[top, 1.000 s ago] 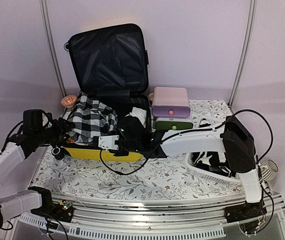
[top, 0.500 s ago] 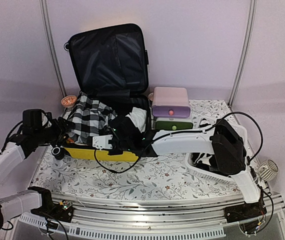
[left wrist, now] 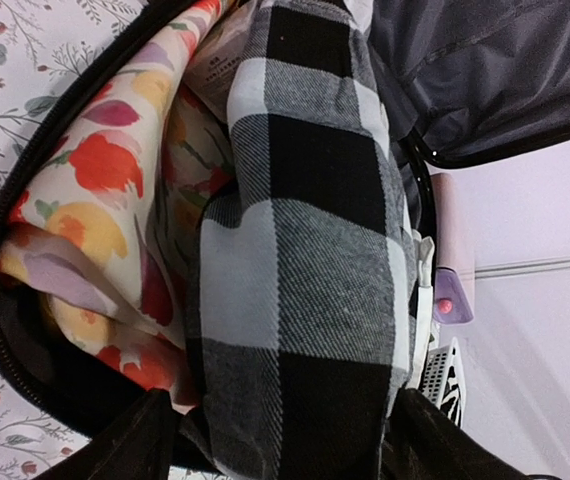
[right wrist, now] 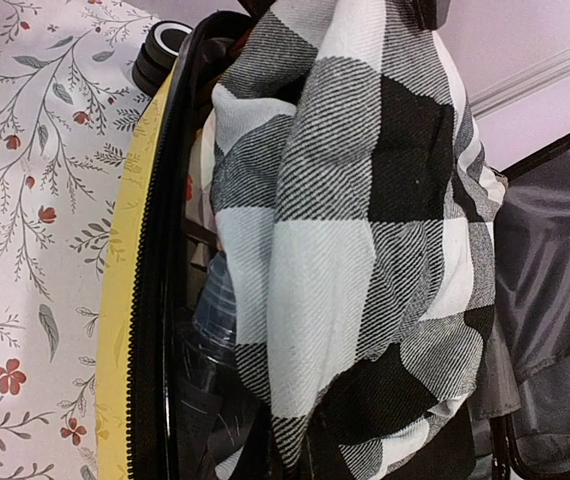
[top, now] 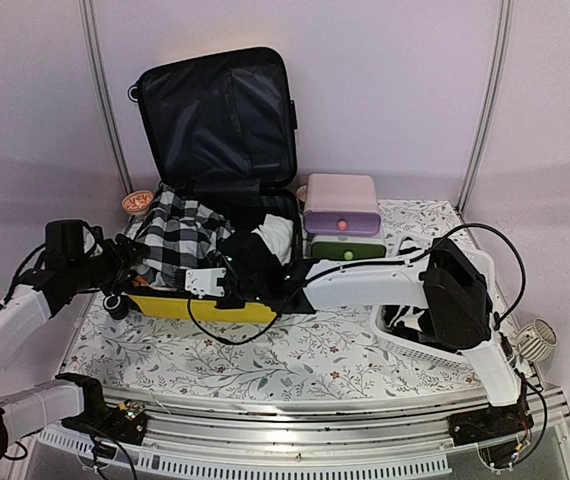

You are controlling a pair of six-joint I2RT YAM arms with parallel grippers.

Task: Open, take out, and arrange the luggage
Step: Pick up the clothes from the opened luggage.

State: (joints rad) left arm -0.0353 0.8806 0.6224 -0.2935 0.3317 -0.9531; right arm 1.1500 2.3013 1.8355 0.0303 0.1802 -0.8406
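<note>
Our right arm stretches leftward across mid-frame, right gripper closed inside the glossy yellow hard-shell suitcase. Our left gripper gapes at its left edge.

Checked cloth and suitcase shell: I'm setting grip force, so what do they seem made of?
Checked cloth: soft woven fabric, likely flannel or brushed cotton; diagonal weave lines and loose folds show. Suitcase shell: apparently hard, smooth yellow plastic, judging by its even colour and straight rigid edge beside the black zipper.
</note>
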